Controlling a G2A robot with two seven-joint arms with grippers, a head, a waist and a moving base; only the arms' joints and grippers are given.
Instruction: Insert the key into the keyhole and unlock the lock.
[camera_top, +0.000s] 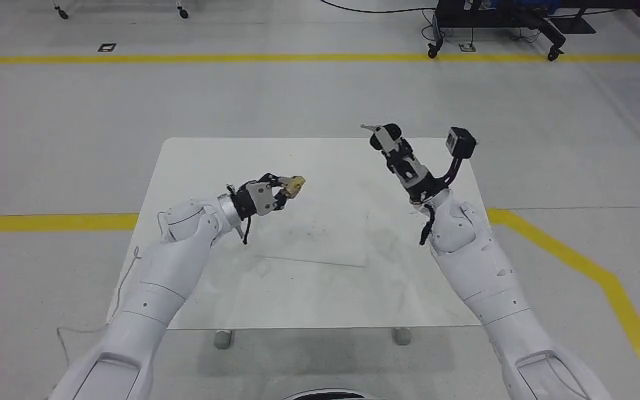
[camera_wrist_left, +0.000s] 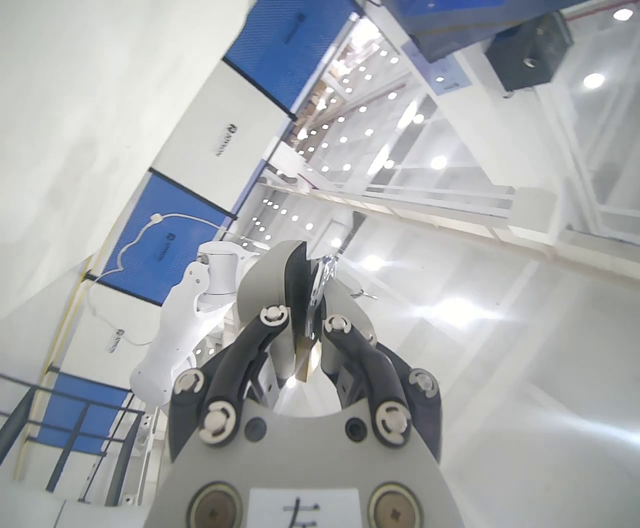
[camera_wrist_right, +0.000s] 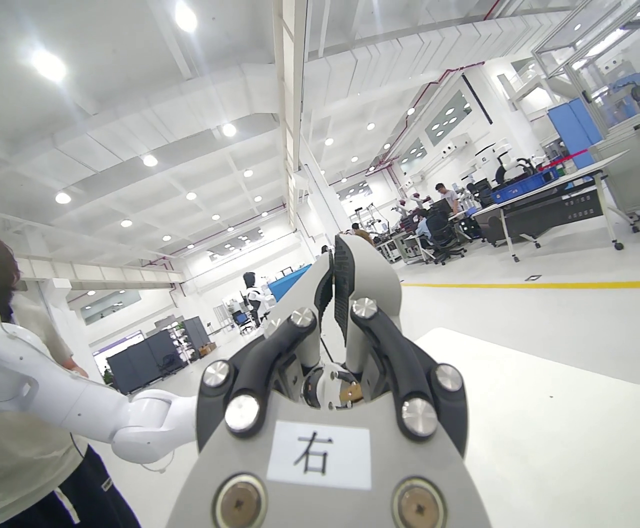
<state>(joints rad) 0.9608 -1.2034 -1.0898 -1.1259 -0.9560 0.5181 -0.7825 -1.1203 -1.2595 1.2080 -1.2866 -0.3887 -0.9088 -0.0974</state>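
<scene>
White table (camera_top: 330, 250) lies below both arms. Over it, the left gripper (camera_top: 279, 191) is clamped on a brass lock (camera_top: 294, 184) that juts past its fingertips. Well apart, the right gripper (camera_top: 383, 134) pinches a small key (camera_top: 368, 127) at its tip.

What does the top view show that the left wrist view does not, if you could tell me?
The top view adds the right gripper with a small key sticking out of it. The left wrist view adds the silver shackle close up, caught between the fingers. Both share the left gripper, shut on the brass padlock.
</scene>
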